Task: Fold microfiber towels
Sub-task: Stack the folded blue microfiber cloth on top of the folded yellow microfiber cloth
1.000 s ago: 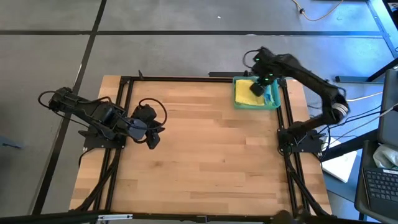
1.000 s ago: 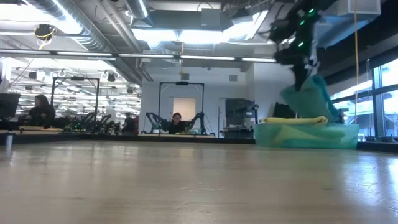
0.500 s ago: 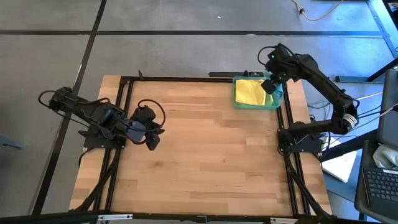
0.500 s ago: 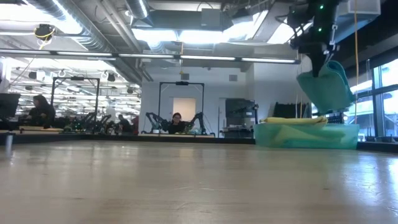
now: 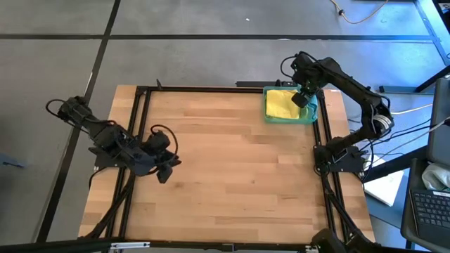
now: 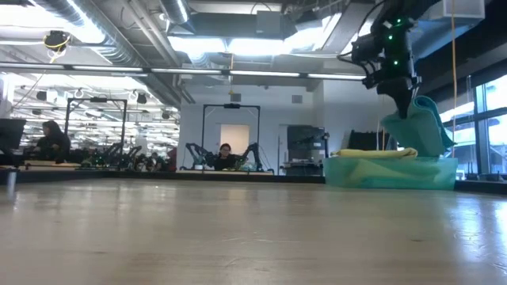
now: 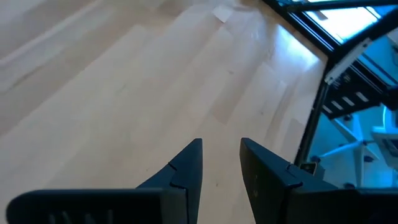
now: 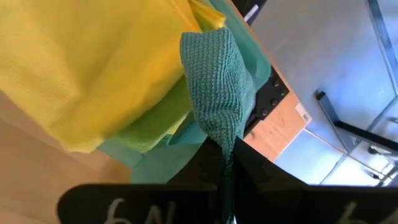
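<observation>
Wooden plank desk (image 5: 232,176), bare across the near and middle area, black frame rails running along both side edges and the far edge. Plenty of free surface between the two arms.

Left gripper (image 5: 163,171) sits high over the desk near the left rail; in the left wrist view its fingers (image 7: 186,168) stand a narrow gap apart with nothing between them, only bare wood under them.

Far right corner: teal tray (image 5: 267,114) at the desk edge, close to the right rail. Yellow towel (image 5: 281,104) lies on top in it; a green layer (image 8: 149,127) shows under the yellow in the right wrist view.

Right gripper (image 5: 301,98) is above the tray's right side, pinched tight on the teal towel (image 6: 420,127), which hangs bunched from it with its lower end still down at the tray (image 6: 392,172).

Beyond the desk: grey floor with dark seams, open workshop room with ceiling ducts, strip lights, other arm rigs, and people (image 6: 224,154) seated far back.
</observation>
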Controlling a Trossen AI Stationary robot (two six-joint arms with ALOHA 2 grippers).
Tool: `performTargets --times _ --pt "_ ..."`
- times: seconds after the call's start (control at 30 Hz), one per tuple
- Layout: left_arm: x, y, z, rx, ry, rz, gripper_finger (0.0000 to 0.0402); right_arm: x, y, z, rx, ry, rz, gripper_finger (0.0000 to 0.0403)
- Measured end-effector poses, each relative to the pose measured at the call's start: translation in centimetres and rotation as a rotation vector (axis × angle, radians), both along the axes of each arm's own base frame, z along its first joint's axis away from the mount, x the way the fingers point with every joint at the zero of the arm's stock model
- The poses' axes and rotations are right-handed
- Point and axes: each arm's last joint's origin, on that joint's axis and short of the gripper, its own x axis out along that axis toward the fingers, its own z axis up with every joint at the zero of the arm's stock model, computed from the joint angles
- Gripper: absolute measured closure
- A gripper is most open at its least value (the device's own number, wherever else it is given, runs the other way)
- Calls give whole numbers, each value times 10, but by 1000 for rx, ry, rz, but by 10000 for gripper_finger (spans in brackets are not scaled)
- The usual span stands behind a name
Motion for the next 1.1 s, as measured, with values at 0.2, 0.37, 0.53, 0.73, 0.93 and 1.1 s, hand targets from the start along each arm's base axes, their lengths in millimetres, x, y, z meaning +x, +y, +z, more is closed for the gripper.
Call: performTargets --times 0.2,0.37,0.53,0.73,0.93,1.1 --pt "-4 -6 0 12 -3 -29 302 -2 -7 -1 -27 -33 -62 386" --pt "-4 -6 0 22 -4 -28 302 4 -12 -5 -27 -104 -56 385" --pt "-5 -7 0 -3 -1 -26 302 11 -18 -18 41 -106 -48 385" --pt "-10 -14 0 -34 -4 -41 302 22 -28 -34 97 -159 -60 385" --pt "-12 -16 -1 -34 6 -45 302 43 -29 -43 125 -266 -20 383" --pt "-12 -16 -1 -39 6 -40 302 56 -27 -48 176 -346 26 349"
